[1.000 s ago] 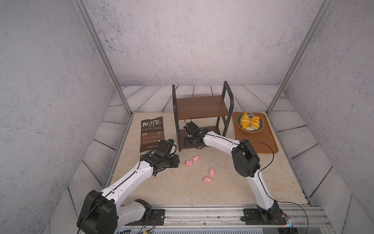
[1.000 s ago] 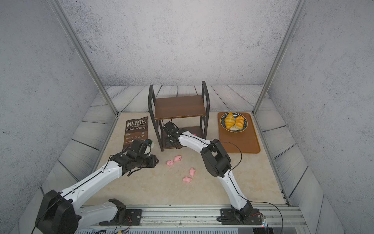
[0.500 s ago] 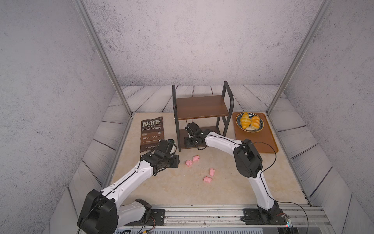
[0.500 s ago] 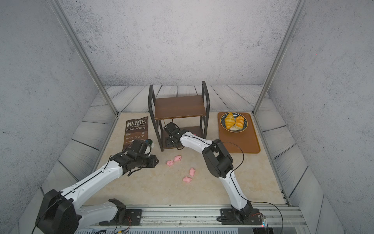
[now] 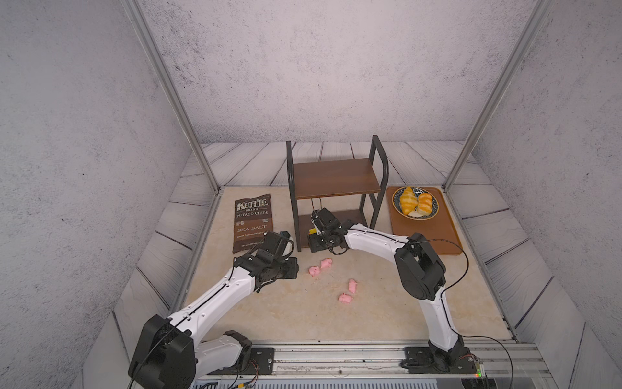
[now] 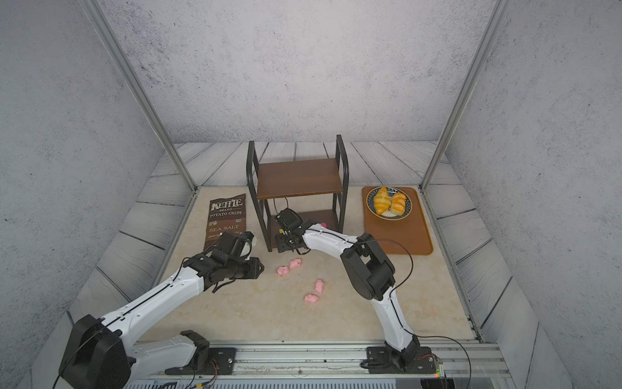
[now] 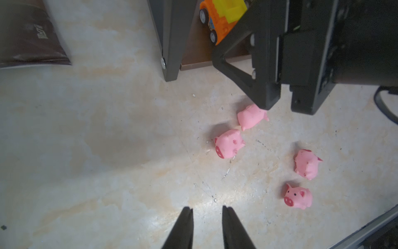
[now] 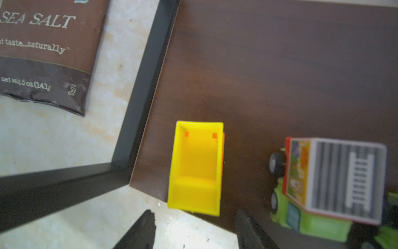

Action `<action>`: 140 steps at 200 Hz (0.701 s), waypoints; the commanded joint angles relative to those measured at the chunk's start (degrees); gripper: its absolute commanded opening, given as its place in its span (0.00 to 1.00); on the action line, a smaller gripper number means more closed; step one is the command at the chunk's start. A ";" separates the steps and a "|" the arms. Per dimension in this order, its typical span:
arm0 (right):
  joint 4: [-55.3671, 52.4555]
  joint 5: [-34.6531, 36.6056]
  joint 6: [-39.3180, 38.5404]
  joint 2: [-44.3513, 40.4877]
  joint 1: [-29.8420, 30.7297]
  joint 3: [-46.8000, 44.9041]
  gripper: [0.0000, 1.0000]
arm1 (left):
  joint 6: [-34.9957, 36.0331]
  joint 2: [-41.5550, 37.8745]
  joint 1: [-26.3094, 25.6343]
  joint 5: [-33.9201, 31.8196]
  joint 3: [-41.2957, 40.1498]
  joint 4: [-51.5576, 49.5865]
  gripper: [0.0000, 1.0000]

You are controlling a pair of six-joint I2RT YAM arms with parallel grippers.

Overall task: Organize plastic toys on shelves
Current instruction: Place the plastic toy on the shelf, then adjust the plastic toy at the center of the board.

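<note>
Chip bag (image 5: 252, 222), croissants (image 5: 416, 203) on plate (image 5: 396, 203), tray (image 5: 436, 237)

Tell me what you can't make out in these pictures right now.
Lower shelf board: both top views, mostly hidden by upper board and right arm.
Grey-topped truck: right wrist view, blurred, its side sticker unreadable.
One pig: left wrist view, partly behind the right gripper.

The lower tier of the shelves (image 5: 350, 215) was crowded at its front by the right claw (image 8: 195, 217) and two trucks (image 8: 196, 168), hemmed in by a frame post (image 5: 296, 222) and the upper board (image 5: 333, 178). Open worktop (image 5: 303, 316) was seen around four scattered pigs (image 5: 352, 286).
</note>
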 commanded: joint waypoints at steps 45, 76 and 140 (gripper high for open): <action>1.57 -0.59 -4.24 -8.75 2.47 -10.95 0.61 | 0.59 0.20 0.56 3.49 -1.15 0.60 0.29; 2.13 -0.05 -5.62 -12.20 3.24 -13.74 0.61 | 1.03 2.23 0.49 7.18 -1.95 3.25 0.30; 1.65 2.32 -4.78 -20.15 3.57 -21.44 0.60 | 2.34 12.12 0.49 12.00 0.11 8.90 0.39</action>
